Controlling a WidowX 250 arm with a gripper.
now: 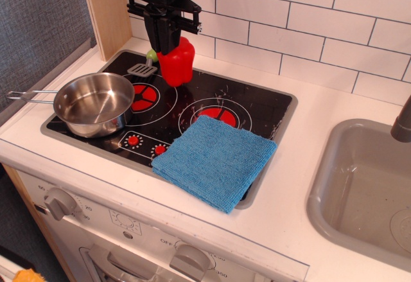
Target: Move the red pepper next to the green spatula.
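Now gripper (168, 43) upper left of frame, jaws clamped on red pepper (176, 62) from above. Pepper hangs over stove (257, 105) back corner, just right of green spatula (145, 68), partly hiding handle; likely positioned for set-down beside it.

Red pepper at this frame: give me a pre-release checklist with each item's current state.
1. End effector shut on the red pepper: ok.
2. Pepper beside the green spatula: ok, just right of its blade.
3. Pepper resting on the stovetop: cannot tell.
4. Pepper clear of the steel saucepan: ok.
5. Spatula handle visible: not ok, mostly hidden behind the end effector.
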